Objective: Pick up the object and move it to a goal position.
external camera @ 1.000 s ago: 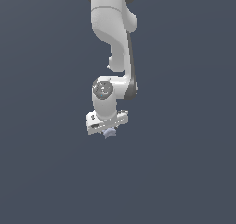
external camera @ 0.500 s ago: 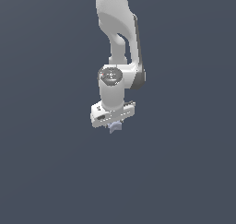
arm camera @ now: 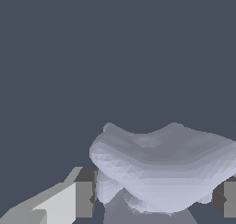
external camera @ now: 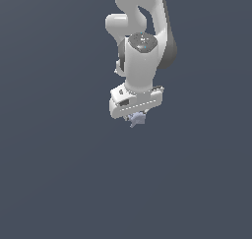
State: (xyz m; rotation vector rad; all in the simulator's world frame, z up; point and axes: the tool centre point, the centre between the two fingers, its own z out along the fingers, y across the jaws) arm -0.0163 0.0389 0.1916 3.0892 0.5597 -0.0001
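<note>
The object (external camera: 138, 118) is a small pale bluish-grey lumpy shape that pokes out just under the white gripper (external camera: 137, 117) in the exterior view. In the wrist view the object (arm camera: 161, 165) fills the space between the two fingers (arm camera: 83, 193), which press on its sides. The gripper is shut on the object, and both hang above the plain dark grey ground. The white arm rises from the gripper to the exterior view's upper edge. The fingertips are mostly hidden behind the hand in the exterior view.
A flat dark grey surface (external camera: 59, 174) fills the whole background in both views. No other items or edges show.
The arm and gripper have drifted toward the exterior view's right and slightly upward, carrying the object along in the same grip.
</note>
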